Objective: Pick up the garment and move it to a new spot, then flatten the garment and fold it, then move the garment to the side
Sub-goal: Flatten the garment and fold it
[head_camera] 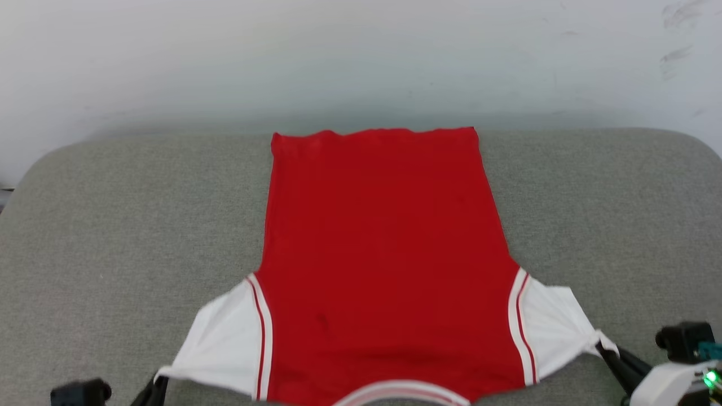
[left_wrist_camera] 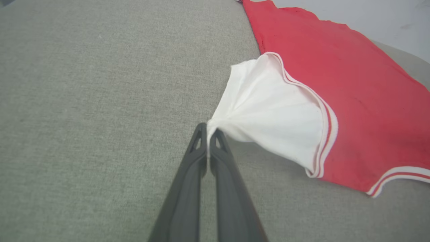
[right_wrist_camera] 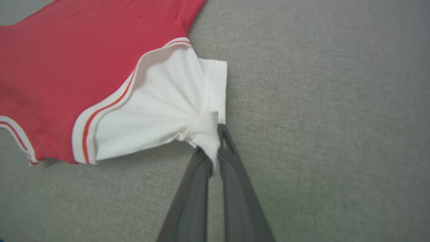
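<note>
The garment [head_camera: 383, 254] is a red jersey with white sleeves, spread flat on the grey cushion with its plain side up, hem far from me and striped collar at the near edge. My left gripper [left_wrist_camera: 208, 131] is shut on the tip of the left white sleeve [left_wrist_camera: 268, 114], seen at the lower left of the head view [head_camera: 159, 376]. On the other side my right gripper [right_wrist_camera: 215, 148] pinches a bunched fold of the right white sleeve [right_wrist_camera: 158, 111], at the lower right of the head view [head_camera: 604, 345]. Both sleeves are pulled taut outward.
The grey fabric cushion [head_camera: 113, 237] has rounded far corners and ends at a pale wall [head_camera: 361, 56] behind. Bare cushion lies to both sides of the garment.
</note>
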{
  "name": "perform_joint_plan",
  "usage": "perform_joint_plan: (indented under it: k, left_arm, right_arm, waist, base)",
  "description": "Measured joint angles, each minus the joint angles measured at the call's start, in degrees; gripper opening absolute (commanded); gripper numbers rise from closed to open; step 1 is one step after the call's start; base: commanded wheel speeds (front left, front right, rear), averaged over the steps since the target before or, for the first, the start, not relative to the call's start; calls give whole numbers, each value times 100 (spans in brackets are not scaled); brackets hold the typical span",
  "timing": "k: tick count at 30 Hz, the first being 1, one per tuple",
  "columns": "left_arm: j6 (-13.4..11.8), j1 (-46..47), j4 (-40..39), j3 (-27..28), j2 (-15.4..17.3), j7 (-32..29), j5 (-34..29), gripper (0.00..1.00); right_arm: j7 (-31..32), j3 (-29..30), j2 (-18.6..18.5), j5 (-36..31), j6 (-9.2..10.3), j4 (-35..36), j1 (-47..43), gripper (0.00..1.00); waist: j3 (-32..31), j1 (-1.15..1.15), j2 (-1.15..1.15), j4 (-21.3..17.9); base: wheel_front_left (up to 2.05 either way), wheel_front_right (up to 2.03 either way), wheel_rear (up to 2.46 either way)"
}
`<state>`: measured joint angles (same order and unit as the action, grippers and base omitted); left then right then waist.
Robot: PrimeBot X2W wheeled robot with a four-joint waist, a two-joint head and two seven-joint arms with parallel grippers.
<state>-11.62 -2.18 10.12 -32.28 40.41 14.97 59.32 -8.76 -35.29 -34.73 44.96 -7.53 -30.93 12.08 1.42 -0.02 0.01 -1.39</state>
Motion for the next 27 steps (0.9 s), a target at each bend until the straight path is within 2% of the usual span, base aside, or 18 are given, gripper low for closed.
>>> perform_joint_plan:
  k: [7, 13, 15, 16, 17, 18, 27]
  left_arm:
    - [-40, -745, -18, 241, -219, 2, -22, 0]
    - [12, -856, 70, 320, -347, 2, -129, 0]
    - [52, -870, 104, 330, -420, 2, -176, 0]
    - [54, -869, 104, 332, -441, 2, -196, 0]
    - [57, -868, 103, 331, -458, 2, -230, 0]
    - [58, -862, 100, 326, -474, 2, -259, 0]
    - [2, -697, -119, 361, -601, 4, -488, 0]
  right_arm:
    - [183, 405, -97, 3, -1, 240, -966, 0]
    - [331, 636, -88, -132, -2, 376, -1429, 0]
    - [405, 828, 27, -193, -2, 459, -1494, 0]
    - [410, 920, 68, -229, -2, 487, -1493, 22]
    - [412, 1004, 94, -274, -1, 509, -1492, 67]
    - [413, 1106, 124, -305, -1, 536, -1486, 100]
    - [479, 2101, 157, -620, 0, 1111, -1162, 100]
  waist:
    - [-172, 0, 0, 60]
    - [-181, 1, 0, 97]
    - [-176, 1, 0, 92]
    - [-171, 1, 0, 87]
    - [-167, 1, 0, 83]
    - [-162, 1, 0, 80]
    - [-9, 2, 0, 120]
  base:
    - [0, 0, 0]
    - [0, 0, 0]
    - [0, 0, 0]
    - [0, 0, 0]
    - [0, 0, 0]
    - [0, 0, 0]
    - [0, 0, 0]
